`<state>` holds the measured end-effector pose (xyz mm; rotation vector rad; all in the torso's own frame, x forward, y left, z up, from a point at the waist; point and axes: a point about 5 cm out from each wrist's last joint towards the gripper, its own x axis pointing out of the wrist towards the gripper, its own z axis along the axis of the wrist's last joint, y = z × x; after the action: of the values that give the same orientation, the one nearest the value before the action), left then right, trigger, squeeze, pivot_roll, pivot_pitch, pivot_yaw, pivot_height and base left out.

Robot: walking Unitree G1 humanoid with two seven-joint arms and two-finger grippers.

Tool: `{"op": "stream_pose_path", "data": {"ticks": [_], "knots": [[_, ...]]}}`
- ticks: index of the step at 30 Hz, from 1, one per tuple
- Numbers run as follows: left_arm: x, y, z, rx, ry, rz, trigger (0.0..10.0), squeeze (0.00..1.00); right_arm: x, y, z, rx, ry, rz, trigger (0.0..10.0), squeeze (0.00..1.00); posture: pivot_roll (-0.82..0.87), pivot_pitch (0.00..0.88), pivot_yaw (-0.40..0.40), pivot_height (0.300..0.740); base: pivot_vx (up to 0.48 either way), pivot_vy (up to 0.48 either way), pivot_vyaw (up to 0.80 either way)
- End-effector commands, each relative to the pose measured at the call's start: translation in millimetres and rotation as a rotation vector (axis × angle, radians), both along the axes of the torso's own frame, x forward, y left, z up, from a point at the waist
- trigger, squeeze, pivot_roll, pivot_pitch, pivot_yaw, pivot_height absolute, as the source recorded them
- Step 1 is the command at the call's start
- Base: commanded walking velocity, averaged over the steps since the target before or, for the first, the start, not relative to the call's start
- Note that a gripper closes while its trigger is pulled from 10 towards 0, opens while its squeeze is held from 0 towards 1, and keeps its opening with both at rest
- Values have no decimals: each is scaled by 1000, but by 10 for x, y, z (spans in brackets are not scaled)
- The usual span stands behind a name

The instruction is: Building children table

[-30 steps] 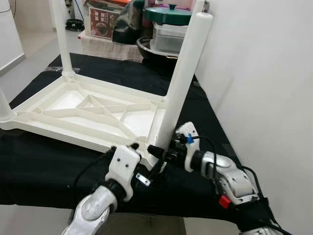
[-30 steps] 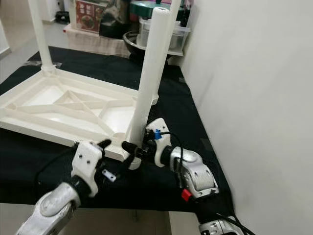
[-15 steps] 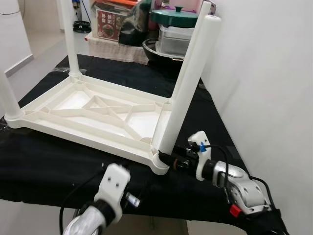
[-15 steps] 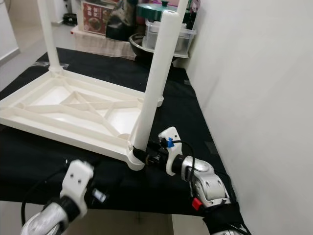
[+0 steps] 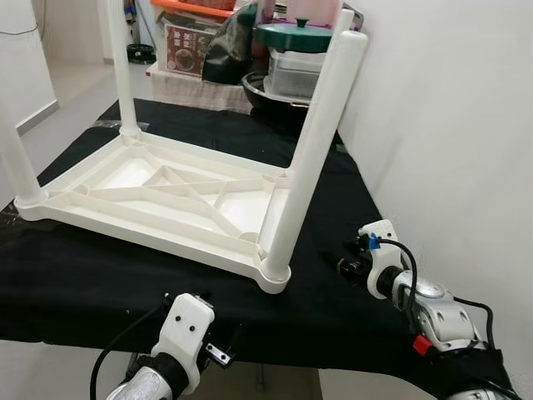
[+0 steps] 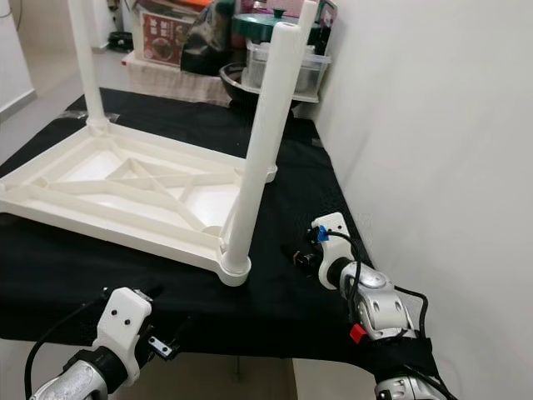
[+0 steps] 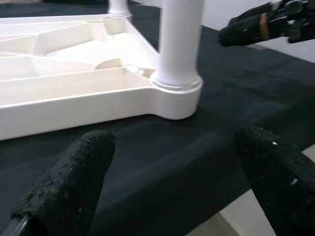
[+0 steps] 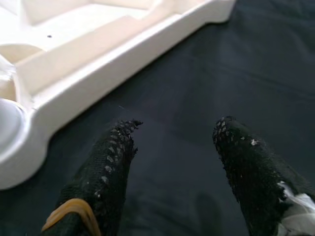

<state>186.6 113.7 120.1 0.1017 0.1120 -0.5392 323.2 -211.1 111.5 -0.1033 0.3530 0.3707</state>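
both sets of jaws stand apart and hold nothing. the right gripper (image 8: pixel 172 147) hangs just over the black cloth (image 5: pixel 100 275), its two dark fingers (image 8: pixel 103 167) spread with only cloth between them, near the table's corner but not touching it. the left gripper (image 7: pixel 172 182) sits lower, off the near edge of the cloth, its fingers wide and aimed at the same corner.

the white children's table (image 5: pixel 166 196) lies upside down on the cloth, top face down, ribbed underside up. that way the leg sockets face upward so legs can be dropped in from above. the near leg (image 5: pixel 312 150) stands upright in its corner socket (image 7: pixel 174 91), unsupported, which suggests to me it is seated well enough to be let go. a far leg (image 5: pixel 121 67) is upright too, and another leg (image 5: pixel 15 162) rises at the left edge. a fourth stands at the far right corner.

behind the cloth, against the wall, are stacked boxes and a green lid (image 5: pixel 291 32).

with all four legs up, i judge the build nearly done; turning it upright looks to be what remains.
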Motion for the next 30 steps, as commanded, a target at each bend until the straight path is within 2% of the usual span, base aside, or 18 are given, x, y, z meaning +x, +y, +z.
{"op": "stream_pose_path", "data": {"ticks": [1, 2, 3, 4, 6, 7, 9, 11, 12, 14, 15, 17, 19, 20, 22, 24, 26, 30], "knots": [[-19, -22, 15, 7, 11, -15, 10000, 0, 84, -50, -18, -83, -4, -131, 10000, 0, 115, 18, -132, 740, 0, 0, 0], [-19, -22, 15, 7, 11, -15, 10000, 0, 84, -50, -18, -83, -4, -131, 10000, 0, 115, 18, -132, 740, 0, 0, 0], [-32, -13, 24, 6, 14, -9, 10000, 0, 131, -63, -16, -131, -14, -213, 10000, 0, 118, 26, -131, 740, 0, 0, 0], [-32, -13, 24, 6, 14, -9, 10000, 0, 131, -63, -16, -131, -14, -213, 10000, 0, 118, 26, -131, 740, 0, 0, 0], [-62, -4, 29, 18, 19, 0, 10000, 0, 213, -28, 15, -167, -39, -330, 10000, 0, 129, 49, -129, 740, 0, 0, 0], [-85, 0, 33, 28, 21, 5, 10000, 0, 261, 58, 25, -182, -49, -344, 10000, 0, 132, 56, -129, 740, 0, 0, 0], [-85, 0, 33, 28, 21, 5, 10000, 0, 261, 58, 25, -182, -49, -344, 10000, 0, 132, 56, -129, 740, 0, 0, 0], [-125, 6, 65, 30, 21, 12, 10000, 0, 338, 258, 18, -235, -56, -322, 10000, 0, 145, 83, -132, 740, 0, 0, 0], [-125, 6, 65, 30, 21, 12, 10000, 0, 338, 258, 18, -235, -56, -322, 10000, 0, 145, 83, -132, 740, 0, 0, 0], [-143, 24, 117, 28, 10, 27, 10000, 0, 365, 430, -21, -277, -44, -242, 10000, 0, 151, 106, -136, 740, 0, 0, 0], [-143, 24, 117, 28, 10, 27, 10000, 0, 365, 430, -21, -277, -44, -242, 10000, 0, 151, 106, -136, 740, 0, 0, 0], [-129, 58, 182, 24, -12, 51, 10000, 0, 336, 598, -73, -269, 3, -108, 10000, 0, 143, 116, -136, 740, 0, 0, 0], [-90, 75, 221, 26, -29, 63, 10000, 0, 286, 688, -107, -269, 44, 10, 10000, 0, 136, 119, -135, 740, 0, 0, 0], [-90, 75, 221, 26, -29, 63, 10000, 0, 286, 688, -107, -269, 44, 10, 10000, 0, 136, 119, -135, 740, 0, 0, 0], [-43, 75, 263, 22, -45, 67, 10000, 0, 228, 742, -102, -280, 72, 128, 10000, 0, 129, 118, -135, 740, 0, 0, 0], [-36, 73, 269, 20, -46, 67, 10000, 0, 220, 745, -96, -280, 74, 143, 10000, 0, 129, 118, -135, 740, 0, 0, 0], [0, 67, 295, 24, -63, 60, 10000, 0, 163, 758, -43, -261, 99, 237, 10000, 0, 121, 110, -138, 740, 0, 0, 0], [22, 61, 309, 26, -69, 55, 10000, 0, 115, 793, 15, -225, 120, 316, 10000, 0, 115, 104, -140, 740, 0, 0, 0]]}}
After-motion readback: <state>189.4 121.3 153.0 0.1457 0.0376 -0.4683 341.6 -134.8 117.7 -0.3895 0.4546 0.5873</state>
